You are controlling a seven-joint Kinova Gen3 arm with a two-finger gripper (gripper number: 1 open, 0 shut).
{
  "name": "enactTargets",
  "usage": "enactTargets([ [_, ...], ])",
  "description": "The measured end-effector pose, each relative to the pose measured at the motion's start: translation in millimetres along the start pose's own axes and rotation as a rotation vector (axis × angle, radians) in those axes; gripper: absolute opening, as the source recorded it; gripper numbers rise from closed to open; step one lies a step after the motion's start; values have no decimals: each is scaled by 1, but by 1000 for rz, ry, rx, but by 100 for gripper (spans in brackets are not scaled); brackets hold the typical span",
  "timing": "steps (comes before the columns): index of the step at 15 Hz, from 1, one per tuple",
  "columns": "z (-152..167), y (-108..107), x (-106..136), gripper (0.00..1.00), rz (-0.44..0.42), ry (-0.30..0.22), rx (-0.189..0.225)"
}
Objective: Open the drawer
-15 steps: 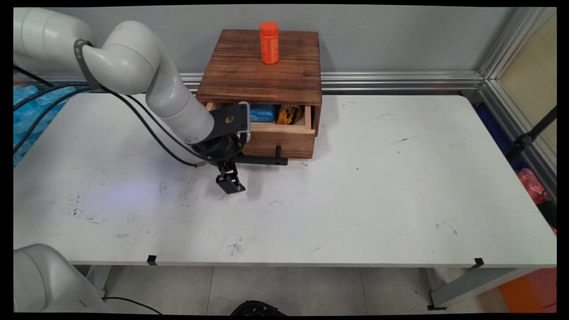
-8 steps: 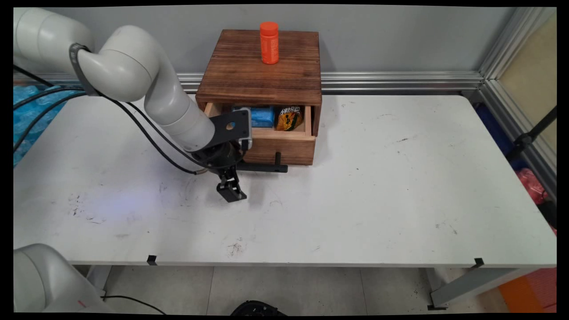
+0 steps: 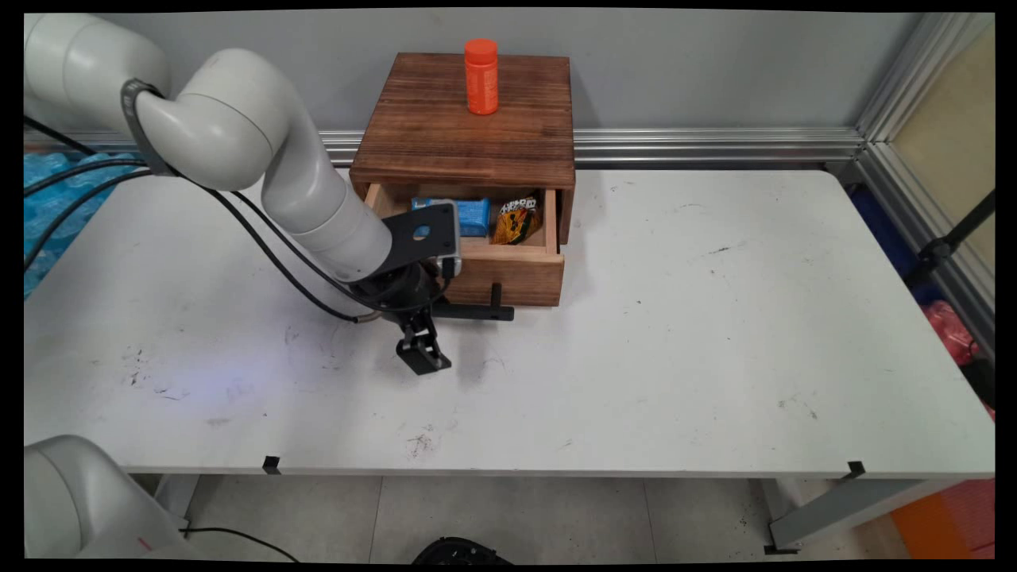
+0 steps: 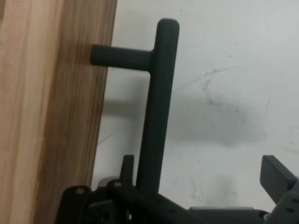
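Spanning most of the main view, a white desk [image 3: 675,318] was seen, scuffed with dark marks, with a grey wall behind it. The white arm [image 3: 262,159] was reached in from the upper left, with black cables hung beneath it. A dark wooden cabinet [image 3: 465,119] was set at the far edge of the desk, against the wall. Its single drawer [image 3: 508,274], made of paler wood, was found partly open, so that the inside could be looked into from above.

The hand [image 3: 419,334] was lowered close to the desk, just in front of the drawer's left part. Its fingers [image 4: 278,179] were spread wide apart, and nothing was pinched between them. The black bar handle [image 3: 477,311] of the drawer was carried on a short post and held clear of the drawer front. In the hand view the handle [image 4: 156,116] was shown running between the two fingers, close beside one of them and well apart from the other; whether it was touched could not be told.

An orange bottle [image 3: 481,77] was stood upright on top of the cabinet, near its back edge. Inside the drawer a blue packet [image 3: 474,216] was laid, and a yellow and black snack packet [image 3: 516,220] was leaned just beside it on the right.
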Motion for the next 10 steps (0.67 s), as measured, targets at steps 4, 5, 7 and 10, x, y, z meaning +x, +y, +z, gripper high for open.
enactTargets([
  [4,-2,10,4,100,-7,6,-16],
  [5,-2,12,5,100,-8,6,-19],
  [7,-3,18,7,100,-13,9,-28],
  [10,-6,29,8,100,-19,8,-46],
])
